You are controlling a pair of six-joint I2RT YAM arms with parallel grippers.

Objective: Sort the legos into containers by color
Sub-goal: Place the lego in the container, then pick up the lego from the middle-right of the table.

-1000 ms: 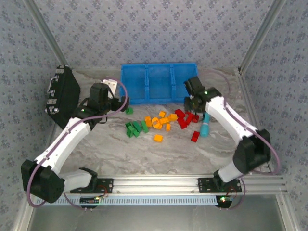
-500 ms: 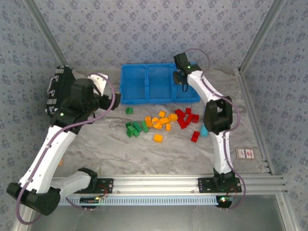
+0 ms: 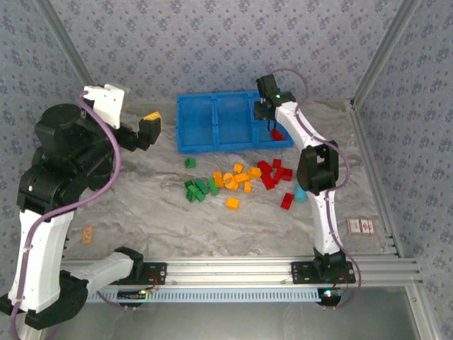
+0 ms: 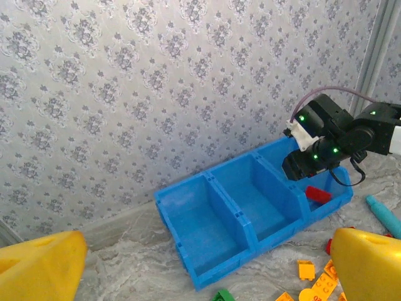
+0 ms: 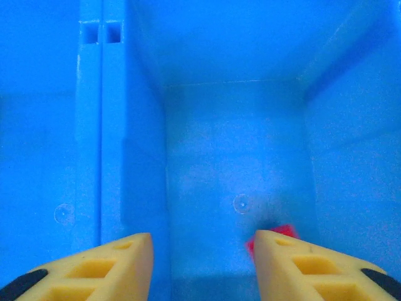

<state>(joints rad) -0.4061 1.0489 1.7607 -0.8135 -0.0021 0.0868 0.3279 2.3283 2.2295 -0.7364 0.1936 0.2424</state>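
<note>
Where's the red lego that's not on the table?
In the top view, the red lego is inside the right-end compartment of the blue bin, beneath the right gripper.

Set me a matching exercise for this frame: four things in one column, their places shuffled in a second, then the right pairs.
1. red brick under the right gripper
2. green legos
3. left gripper
4. teal piece

A. on the table, left of the orange legos
B. raised, open, left of the blue bin
C. in the bin's right compartment
D. on the table, right of the loose red legos

Pairs: 1-C, 2-A, 3-B, 4-D
</note>
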